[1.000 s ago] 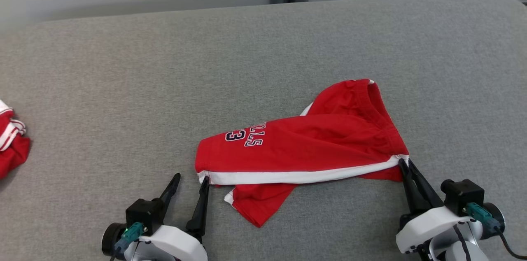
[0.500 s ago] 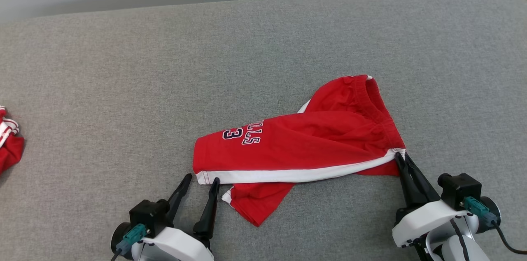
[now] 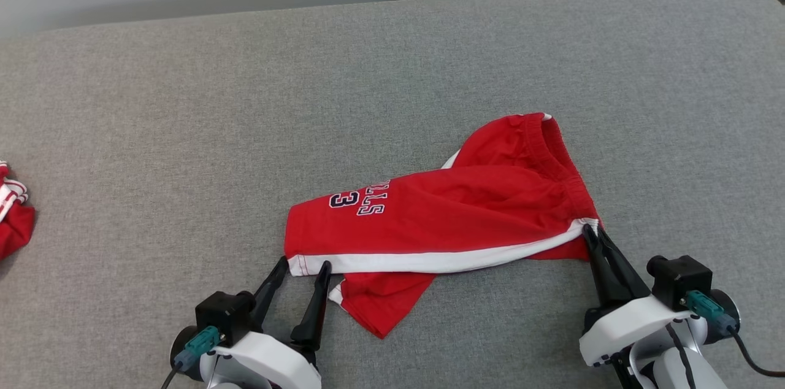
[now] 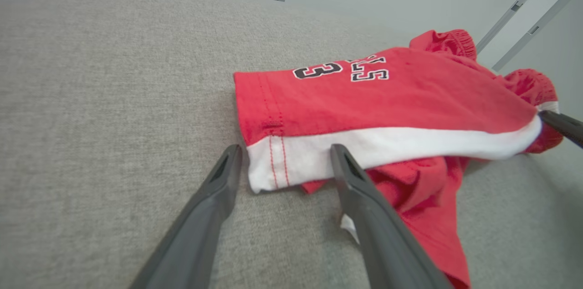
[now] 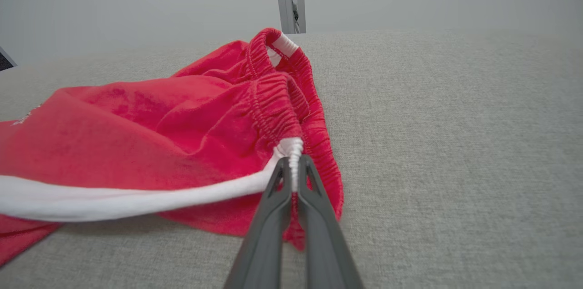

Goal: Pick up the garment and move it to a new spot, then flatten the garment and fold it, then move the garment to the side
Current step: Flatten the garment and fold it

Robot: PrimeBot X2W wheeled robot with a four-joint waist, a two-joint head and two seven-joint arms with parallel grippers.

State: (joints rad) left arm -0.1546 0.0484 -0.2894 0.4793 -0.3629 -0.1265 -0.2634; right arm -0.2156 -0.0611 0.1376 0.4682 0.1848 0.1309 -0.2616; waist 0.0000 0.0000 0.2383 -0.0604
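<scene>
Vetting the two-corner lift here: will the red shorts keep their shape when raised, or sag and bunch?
Probably floppy: the red shorts lie rumpled with one leg tucked under, so the middle should sag. Likely light: the right gripper, shut on the waistband corner, holds it with a fingertip pinch. Dragging may bunch them on the woven grey surface.

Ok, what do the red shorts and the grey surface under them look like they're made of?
Shorts: soft matte knit, probably cotton jersey; it drapes and creases, with a gathered elastic waistband. Surface: matte grey woven cloth, perhaps upholstery over padding; a fine flecked weave shows.
</scene>
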